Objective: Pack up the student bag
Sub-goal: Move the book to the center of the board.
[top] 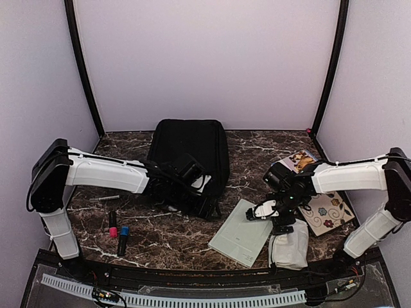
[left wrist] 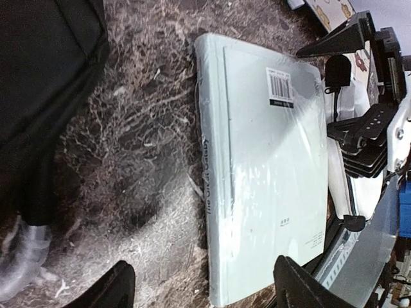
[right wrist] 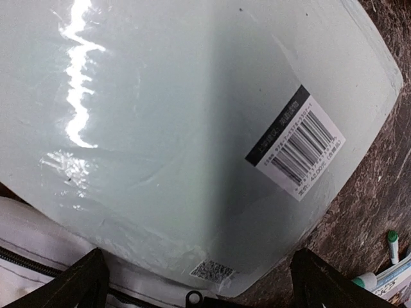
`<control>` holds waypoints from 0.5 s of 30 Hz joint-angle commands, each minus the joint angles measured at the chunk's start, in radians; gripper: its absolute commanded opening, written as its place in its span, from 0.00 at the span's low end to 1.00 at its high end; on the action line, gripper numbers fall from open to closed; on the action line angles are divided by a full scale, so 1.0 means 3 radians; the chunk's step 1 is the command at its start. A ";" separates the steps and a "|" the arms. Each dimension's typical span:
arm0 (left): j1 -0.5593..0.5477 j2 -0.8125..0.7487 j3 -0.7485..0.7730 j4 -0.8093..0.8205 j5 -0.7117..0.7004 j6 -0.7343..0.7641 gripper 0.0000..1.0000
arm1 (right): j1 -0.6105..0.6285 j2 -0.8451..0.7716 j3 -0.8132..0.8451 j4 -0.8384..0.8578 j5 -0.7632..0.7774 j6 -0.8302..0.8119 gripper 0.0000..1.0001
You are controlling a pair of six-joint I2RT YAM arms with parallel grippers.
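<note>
The left hand [left wrist: 205, 292] is spread wide, holding nothing, just beside the student bag [top: 189, 151] at centre frame. The right hand [right wrist: 202, 282], also spread, hovers over the pale green book [top: 243, 232], lower right.

A pale green book [top: 243, 232] in clear plastic wrap lies flat on the dark marble table [top: 160, 237]. It has a barcode label [right wrist: 298, 154] on its cover. A white pouch [top: 289, 247] with a zipper lies just beside its near right corner. Further right lies a card with flower patterns [top: 329, 212]. On the left side, a marker with pink cap [top: 113, 224] and a marker with blue cap [top: 122, 240] lie side by side, and a thin pen [top: 104, 199] lies near them.
</note>
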 commanded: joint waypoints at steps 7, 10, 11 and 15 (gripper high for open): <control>0.0103 0.0273 -0.0354 0.0545 0.0512 -0.0481 0.75 | 0.0082 0.0259 0.0013 0.0681 0.0190 0.0387 1.00; 0.0110 0.0288 -0.0468 0.0670 0.0552 -0.0585 0.72 | 0.0079 0.0353 -0.0005 0.1026 0.0304 0.0597 1.00; 0.0110 0.0284 -0.0525 0.0724 0.0577 -0.0630 0.72 | 0.0073 0.0414 0.0005 0.1145 0.0359 0.0671 1.00; 0.0110 0.0297 -0.0640 0.0824 0.0608 -0.0709 0.70 | 0.0004 0.0747 0.0216 0.1579 0.0635 0.1094 1.00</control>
